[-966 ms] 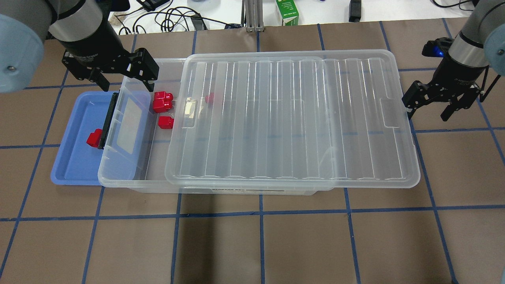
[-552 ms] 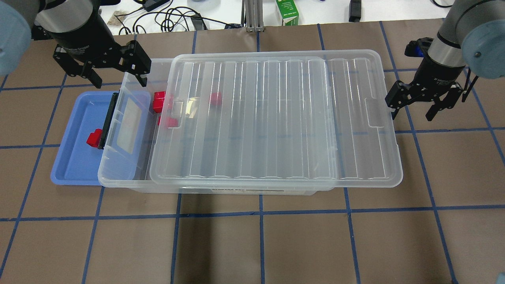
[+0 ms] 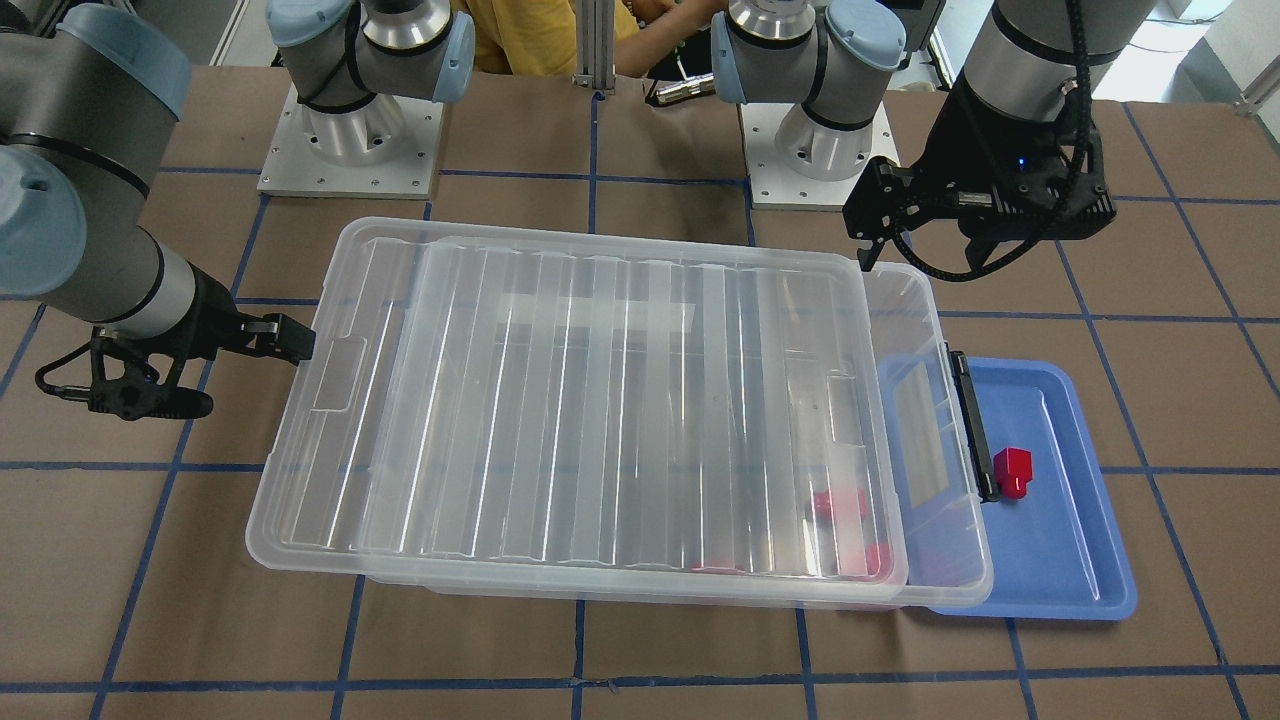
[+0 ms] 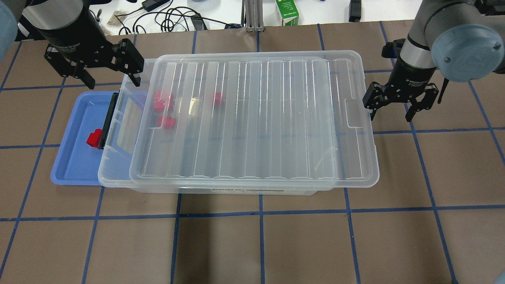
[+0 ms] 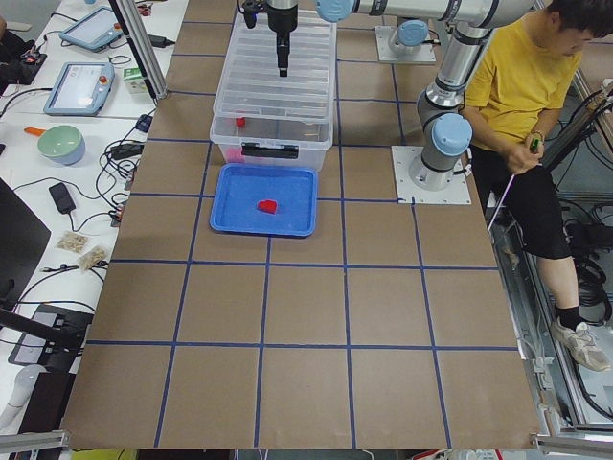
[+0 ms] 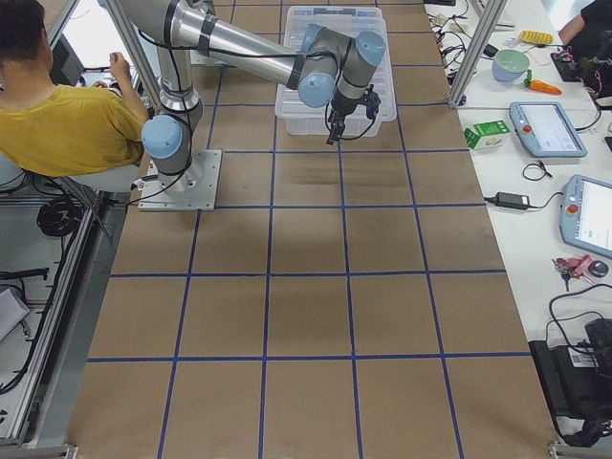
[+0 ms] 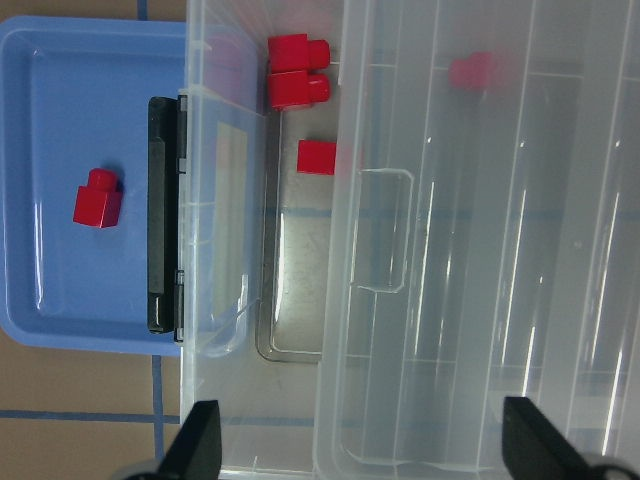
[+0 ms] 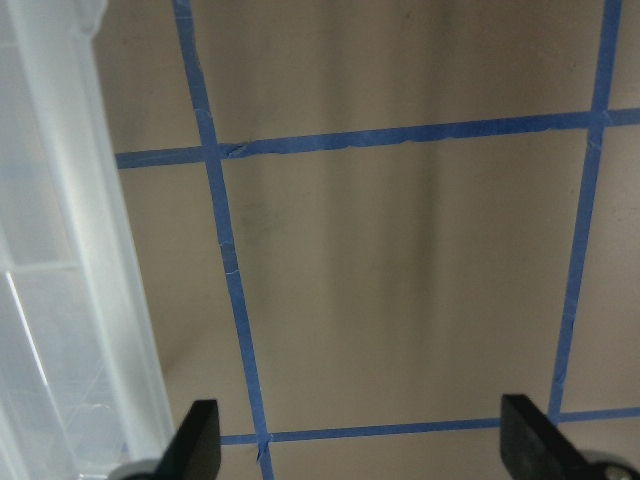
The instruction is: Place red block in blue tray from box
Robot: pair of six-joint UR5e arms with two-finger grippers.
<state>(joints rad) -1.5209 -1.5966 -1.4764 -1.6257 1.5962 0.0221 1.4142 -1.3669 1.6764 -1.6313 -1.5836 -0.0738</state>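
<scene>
One large clear box (image 4: pixel 252 190) lies lengthwise on the brown gridded desk (image 4: pixel 252 244), with bare desk along its near side. Its ribbed clear lid (image 4: pixel 252 118) rests on top but sits offset. It overhangs the short end nearer the right arm and leaves a strip of the box uncovered at the latch end.

Against the latch end of the box you find the blue tray (image 4: pixel 71 165), with the black latch (image 4: pixel 107 120) standing at its edge. The red block (image 4: pixel 94 139) lies in the tray, just beside the latch and about level with the middle of that short end.

Inside the box, at the latch end and toward its far wall, are four more red blocks (image 7: pixel 298 88). Three are close together at the lid's edge and one is deeper under the lid.

Above the box's far corner at the latch end hangs the left pincer (image 4: pixel 114 83), fingers spread wide and holding nothing. Off the opposite short end, just beside the overhanging lid, the right pincer (image 4: pixel 390 116) is also spread wide and empty.

Beyond the box's far side lie cables and a green carton (image 4: pixel 287 12).
</scene>
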